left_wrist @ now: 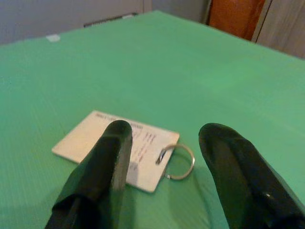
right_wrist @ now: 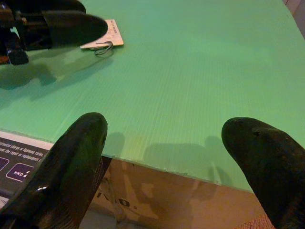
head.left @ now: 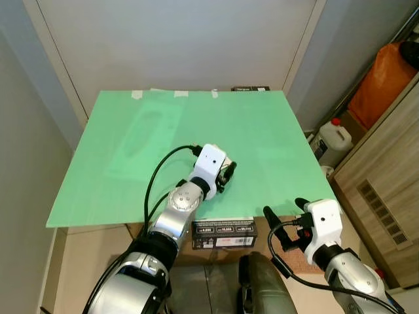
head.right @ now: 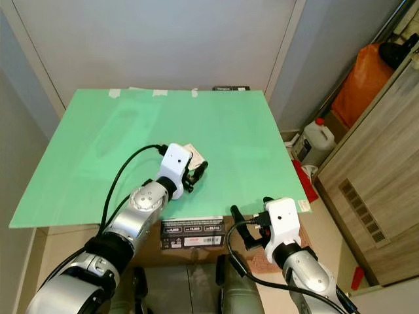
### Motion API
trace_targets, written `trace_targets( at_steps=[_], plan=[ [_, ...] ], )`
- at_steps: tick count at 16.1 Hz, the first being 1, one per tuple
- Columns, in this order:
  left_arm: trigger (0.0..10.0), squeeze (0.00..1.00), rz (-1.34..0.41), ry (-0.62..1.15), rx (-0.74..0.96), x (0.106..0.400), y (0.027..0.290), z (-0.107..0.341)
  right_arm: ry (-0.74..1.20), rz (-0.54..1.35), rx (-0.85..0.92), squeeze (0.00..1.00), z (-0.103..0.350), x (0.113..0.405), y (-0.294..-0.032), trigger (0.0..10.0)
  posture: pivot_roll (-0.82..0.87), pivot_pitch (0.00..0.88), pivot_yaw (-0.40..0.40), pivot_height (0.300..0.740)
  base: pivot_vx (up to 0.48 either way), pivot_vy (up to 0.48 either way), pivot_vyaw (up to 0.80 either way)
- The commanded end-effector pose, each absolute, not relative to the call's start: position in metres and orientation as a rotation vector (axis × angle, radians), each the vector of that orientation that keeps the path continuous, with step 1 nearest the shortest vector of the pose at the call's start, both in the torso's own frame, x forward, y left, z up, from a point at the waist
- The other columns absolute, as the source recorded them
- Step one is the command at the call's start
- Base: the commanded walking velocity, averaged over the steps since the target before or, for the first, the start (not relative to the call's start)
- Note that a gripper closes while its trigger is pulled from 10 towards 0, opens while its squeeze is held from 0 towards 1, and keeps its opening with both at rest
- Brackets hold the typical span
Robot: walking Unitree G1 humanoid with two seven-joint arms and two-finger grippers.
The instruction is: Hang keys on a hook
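Left pincer [left_wrist: 164,164]: spread over the key tag [left_wrist: 114,145].
Tag: flat pale card, seemingly paper, thin metal ring [left_wrist: 178,161].
Counter [head.left: 262,124]: ribbed green sheet.
Right pincer [right_wrist: 176,167]: spread, at the counter's near edge.

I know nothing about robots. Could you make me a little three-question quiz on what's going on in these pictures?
1. True or false: the left hand is open, its fingers either side of the key tag lying on the green board.
2. What is fixed to the tag? A) a metal ring B) a rope C) a padlock
3. Fill in: the right hand hovers open at the board's ____ edge.

Key: 1 true. 2 A, the metal ring. 3 near (the robot's side).
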State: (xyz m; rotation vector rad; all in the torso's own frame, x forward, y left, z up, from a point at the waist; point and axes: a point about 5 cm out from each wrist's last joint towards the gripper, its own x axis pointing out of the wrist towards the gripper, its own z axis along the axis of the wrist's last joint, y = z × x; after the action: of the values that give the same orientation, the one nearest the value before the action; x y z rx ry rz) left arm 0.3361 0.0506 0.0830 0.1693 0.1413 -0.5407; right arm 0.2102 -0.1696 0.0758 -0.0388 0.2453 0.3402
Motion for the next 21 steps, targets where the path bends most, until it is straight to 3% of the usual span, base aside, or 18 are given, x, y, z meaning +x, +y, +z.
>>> trace_targets(
  at_steps=[1,4,5,6,21],
  plan=[
    [10.0,1.0,-0.541,0.135,0.18,0.3386,0.0478,0.0852,0.25,0.331,-0.039,0.0,0.0764,0.208,-0.171,10.0,-0.21,0.069,-0.034,0.618,0.0,0.0,0.0],
    [10.0,1.0,-0.547,0.162,0.177,0.3406,0.0491,0.0823,0.253,0.328,-0.041,0.0,0.0761,0.2075,-0.1711,10.0,-0.21,0.072,-0.037,0.618,0.0,0.0,0.0],
    [10.0,0.14,-0.551,0.163,0.18,0.3418,0.0493,0.0827,0.253,0.327,-0.041,0.0,0.0763,0.2074,-0.1715,10.0,-0.21,0.073,-0.038,0.618,0.0,0.0,0.0],
    [10.0,0.0,-0.552,0.164,0.185,0.3432,0.05,0.0833,0.254,0.327,-0.042,0.0,0.0764,0.207,-0.1718,10.0,-0.22,0.074,-0.039,0.618,0.0,0.0,0.0],
    [10.0,0.0,-0.607,0.232,0.19,0.3442,0.0457,0.0776,0.261,0.318,-0.04,0.0,0.0755,0.2059,-0.17,10.0,-0.22,0.083,-0.028,0.618,0.0,0.0,0.0]
  ],
)
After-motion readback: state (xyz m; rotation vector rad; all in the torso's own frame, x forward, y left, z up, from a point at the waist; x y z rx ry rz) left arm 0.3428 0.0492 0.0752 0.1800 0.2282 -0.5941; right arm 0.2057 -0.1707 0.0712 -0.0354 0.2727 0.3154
